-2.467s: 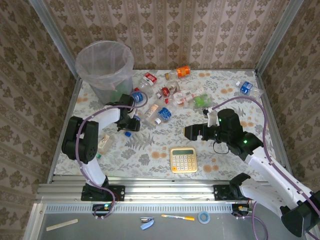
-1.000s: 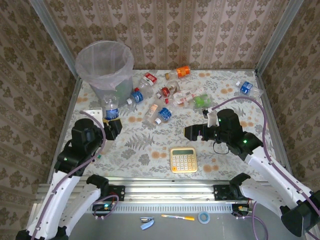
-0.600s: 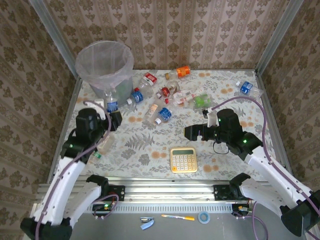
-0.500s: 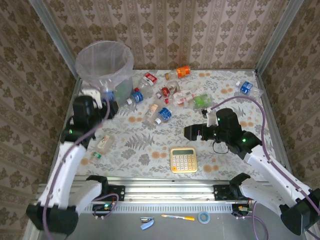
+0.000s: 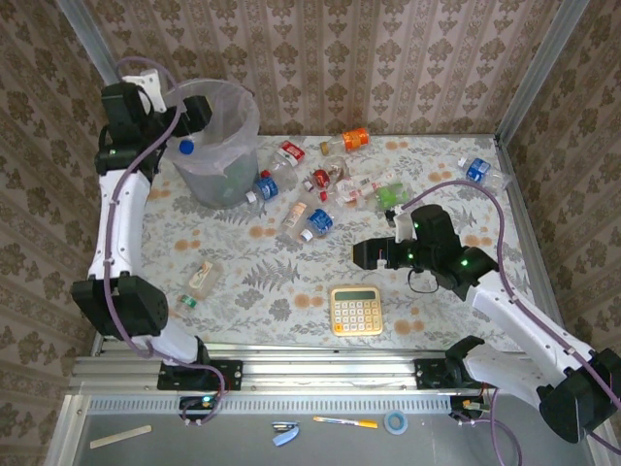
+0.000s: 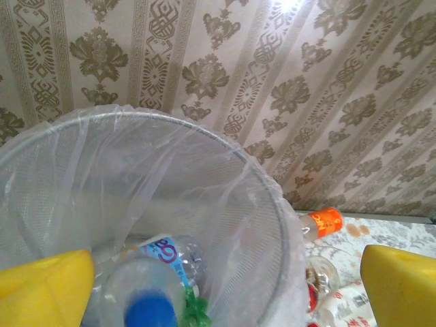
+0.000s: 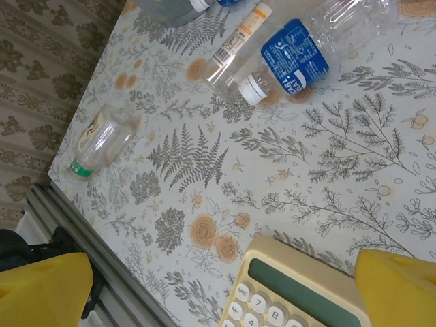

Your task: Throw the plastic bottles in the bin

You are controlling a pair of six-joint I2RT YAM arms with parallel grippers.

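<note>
My left gripper (image 5: 196, 111) hangs open over the rim of the grey bin (image 5: 225, 105), which is lined with a whitish bag. A clear bottle with a blue cap (image 5: 186, 148) is dropping loose inside, below the yellow fingertips (image 6: 42, 289); in the left wrist view this bottle (image 6: 146, 297) is near the middle of the bin. Several plastic bottles lie on the table: orange (image 5: 355, 139), red (image 5: 289, 152), green (image 5: 390, 197), blue-labelled (image 5: 317, 221). My right gripper (image 5: 358, 254) stands open and empty above the table, just above the calculator (image 7: 303, 300).
The yellow calculator (image 5: 356, 310) lies near the front edge. One bottle (image 5: 201, 280) with a green cap lies alone at front left, another (image 5: 475, 170) at far right. Patterned walls and metal posts close in the table.
My left arm lifted the blue-capped bottle from the table up over the bin, and its jaws opened; the bottle is now dropping into the bin. The right arm barely moved.
</note>
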